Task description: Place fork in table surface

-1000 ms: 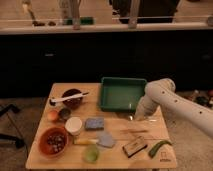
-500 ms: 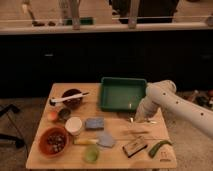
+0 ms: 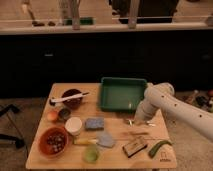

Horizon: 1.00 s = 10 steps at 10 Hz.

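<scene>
- The gripper (image 3: pixel 136 119) is being held low over the table surface (image 3: pixel 117 159), just near of the green tray (image 3: pixel 122 108); it is closed.
- The fork (image 3: pixel 130 121), small, slender and pale silvery, is being seen at the gripper's tip, a little above the wood.
- Placement is being judged nearly finished, with release and withdrawal left.
- Light-brown, plank-grained wood is being contrasted with the tray's smooth rectangular plastic.
</scene>
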Each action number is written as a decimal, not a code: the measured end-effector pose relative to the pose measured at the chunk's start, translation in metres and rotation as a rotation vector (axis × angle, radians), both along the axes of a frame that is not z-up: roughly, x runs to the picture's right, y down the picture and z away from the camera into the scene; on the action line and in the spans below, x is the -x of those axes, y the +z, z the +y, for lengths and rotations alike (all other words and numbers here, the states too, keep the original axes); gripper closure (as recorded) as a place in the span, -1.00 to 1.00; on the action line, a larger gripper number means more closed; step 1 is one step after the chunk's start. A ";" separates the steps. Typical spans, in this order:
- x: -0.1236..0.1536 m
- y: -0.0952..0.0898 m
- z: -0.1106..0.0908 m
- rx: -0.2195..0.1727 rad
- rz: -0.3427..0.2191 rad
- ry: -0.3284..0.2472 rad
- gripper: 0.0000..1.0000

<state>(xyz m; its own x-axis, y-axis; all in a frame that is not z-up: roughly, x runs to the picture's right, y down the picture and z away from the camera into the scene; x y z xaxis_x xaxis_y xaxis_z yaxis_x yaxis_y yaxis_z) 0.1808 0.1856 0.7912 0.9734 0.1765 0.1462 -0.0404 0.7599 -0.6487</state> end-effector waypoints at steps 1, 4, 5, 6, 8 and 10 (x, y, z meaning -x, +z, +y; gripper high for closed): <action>0.002 0.000 0.000 0.003 -0.001 -0.001 1.00; 0.007 0.005 0.011 0.011 -0.001 -0.001 0.87; 0.008 0.004 0.012 0.015 -0.002 0.000 0.85; 0.008 0.004 0.013 0.018 0.001 0.000 0.85; 0.013 0.006 0.015 0.023 -0.002 -0.004 0.85; 0.015 0.007 0.019 0.025 0.000 -0.002 0.85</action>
<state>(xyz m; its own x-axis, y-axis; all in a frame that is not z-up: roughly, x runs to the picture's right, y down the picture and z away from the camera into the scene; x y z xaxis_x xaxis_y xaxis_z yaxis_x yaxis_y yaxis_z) 0.1655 0.2047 0.7983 0.9737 0.1786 0.1418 -0.0391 0.7436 -0.6675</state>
